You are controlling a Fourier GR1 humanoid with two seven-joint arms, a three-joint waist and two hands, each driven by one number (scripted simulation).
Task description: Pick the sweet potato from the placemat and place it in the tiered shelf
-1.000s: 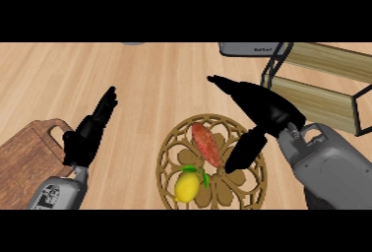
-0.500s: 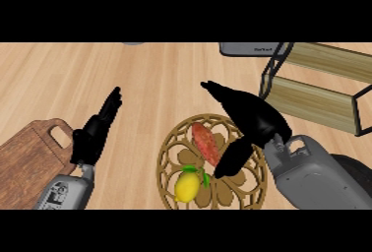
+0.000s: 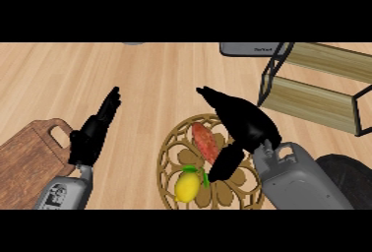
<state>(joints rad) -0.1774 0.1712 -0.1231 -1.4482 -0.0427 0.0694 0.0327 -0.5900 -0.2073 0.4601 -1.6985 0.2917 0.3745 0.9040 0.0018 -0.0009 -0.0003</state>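
Reddish elongated sweet potato (image 3: pixel 205 141) lies lengthwise on round woven placemat (image 3: pixel 169 162), directly under right robot hand (image 3: pixel 243 123), fingers spread, nothing held; left robot hand (image 3: pixel 93 133) farther, open.

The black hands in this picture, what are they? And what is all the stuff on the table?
They belong to a robot. The picture is taken from the robot's head, looking down at a wooden counter, so you only see its grey arms and black hands. The left hand rests open, holding nothing, next to a wooden cutting board. The right hand is open above a round woven placemat. On the placemat lie a reddish sweet potato and a yellow lemon. The hand is over the sweet potato but has not closed on it. At the upper right stands a tiered shelf with wooden levels in a dark frame.
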